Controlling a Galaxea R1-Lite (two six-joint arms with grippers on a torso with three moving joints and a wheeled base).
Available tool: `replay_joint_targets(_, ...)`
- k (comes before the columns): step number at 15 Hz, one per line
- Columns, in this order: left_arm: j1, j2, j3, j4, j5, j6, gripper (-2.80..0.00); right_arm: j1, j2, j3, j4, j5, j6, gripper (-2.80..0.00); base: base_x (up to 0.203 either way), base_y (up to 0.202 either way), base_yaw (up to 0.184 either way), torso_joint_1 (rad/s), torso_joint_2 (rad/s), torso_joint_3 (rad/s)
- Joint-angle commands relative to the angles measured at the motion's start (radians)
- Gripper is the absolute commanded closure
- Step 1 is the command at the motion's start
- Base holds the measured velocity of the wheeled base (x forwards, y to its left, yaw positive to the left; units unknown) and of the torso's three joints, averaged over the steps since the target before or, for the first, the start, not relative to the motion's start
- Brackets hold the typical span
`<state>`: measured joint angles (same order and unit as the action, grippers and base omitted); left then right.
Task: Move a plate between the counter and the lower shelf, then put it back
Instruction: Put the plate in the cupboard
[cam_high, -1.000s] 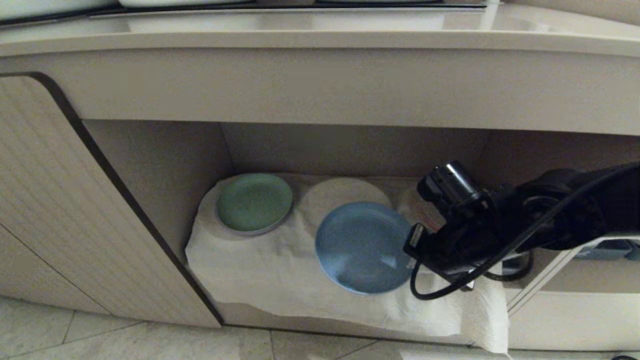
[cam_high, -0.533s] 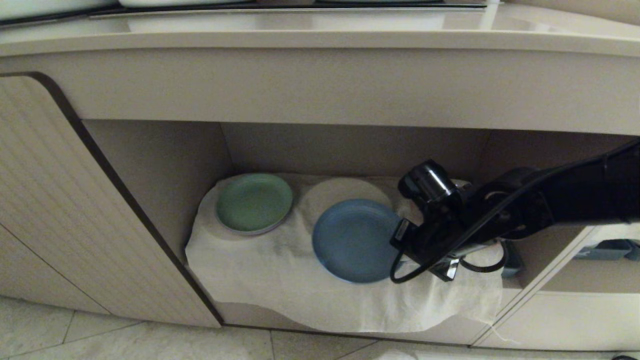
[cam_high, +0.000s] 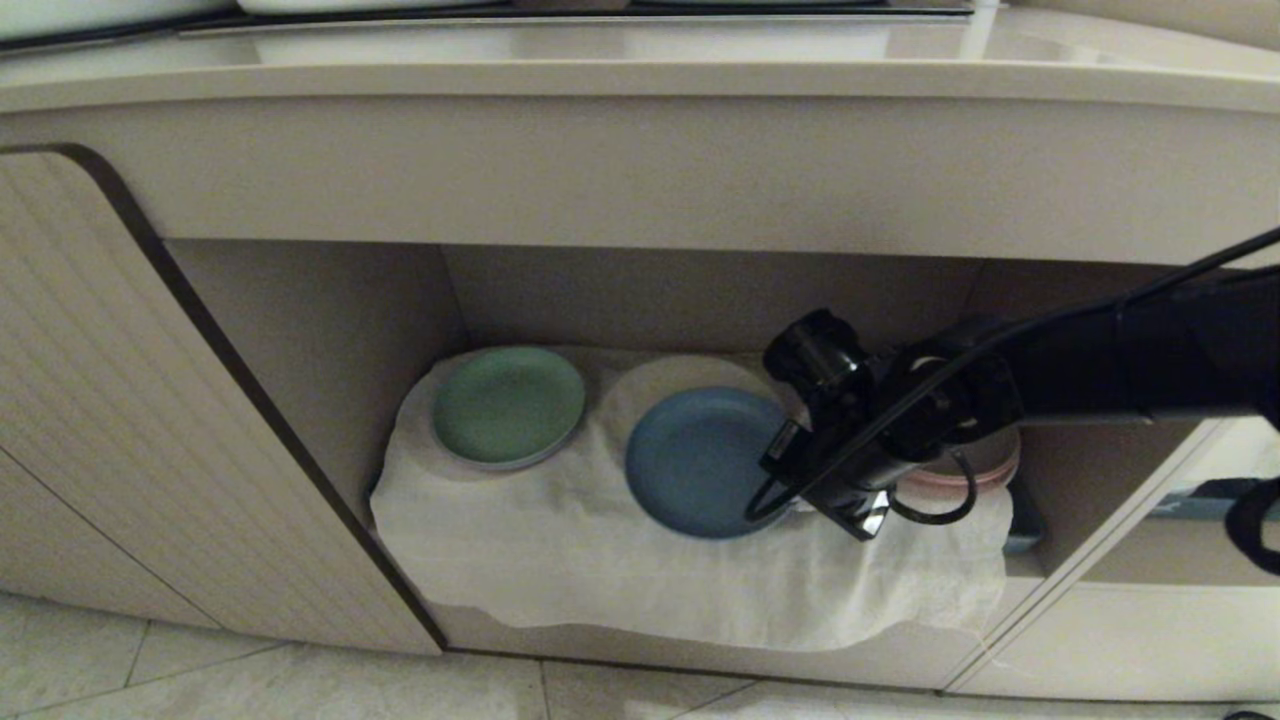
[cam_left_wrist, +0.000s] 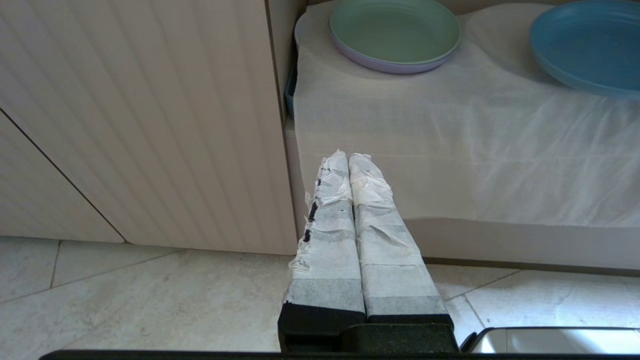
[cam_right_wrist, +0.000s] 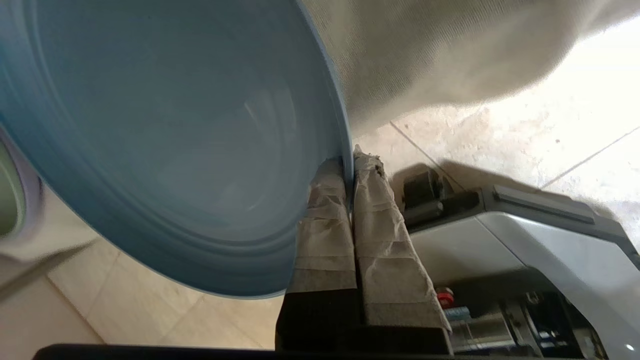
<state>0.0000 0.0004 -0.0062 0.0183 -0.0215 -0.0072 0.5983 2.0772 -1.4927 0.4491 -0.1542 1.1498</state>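
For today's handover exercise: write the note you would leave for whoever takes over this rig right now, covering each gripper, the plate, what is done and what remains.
Right gripper: shut on the rim of the blue plate, inside the lower shelf above the white cloth.
Left gripper: shut, empty, parked outside near the floor.
Green plate sits at the shelf's left.
Done: plate gripped and at the shelf.
Left: whether the plate already rests on the cloth is unclear; release it, then draw the gripper back.
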Motion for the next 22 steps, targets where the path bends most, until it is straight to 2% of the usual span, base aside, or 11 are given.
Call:
replay_joint_targets(1, 0.0, 0.0, 0.0, 0.0, 0.0, 0.0, 0.0, 0.0, 0.04, -0.05, 0.012, -0.013, 0.019, 0.0, 0.0, 0.0, 0.0, 0.0, 0.0, 0.0)
replay_joint_targets(6, 0.0, 0.0, 0.0, 0.0, 0.0, 0.0, 0.0, 0.005, 0.118, -0.17, 0.069, -0.061, 0.062, 0.0, 0.0, 0.0, 0.0, 0.0, 0.0, 0.0)
replay_joint_targets(8, 0.0, 0.0, 0.0, 0.0, 0.0, 0.0, 0.0, 0.006, 0.138, -0.189, 0.071, -0.083, 0.064, 0.0, 0.0, 0.0, 0.0, 0.0, 0.0, 0.0)
replay_joint_targets(17, 0.0, 0.0, 0.0, 0.0, 0.0, 0.0, 0.0, 0.011, 0.181, -0.261, 0.059, -0.105, 0.21, 0.0, 0.0, 0.0, 0.0, 0.0, 0.0, 0.0)
replay_joint_targets(22, 0.0, 0.0, 0.0, 0.0, 0.0, 0.0, 0.0, 0.021, 0.201, -0.283, 0.058, -0.111, 0.236, 0.0, 0.0, 0.0, 0.0, 0.0, 0.0, 0.0)
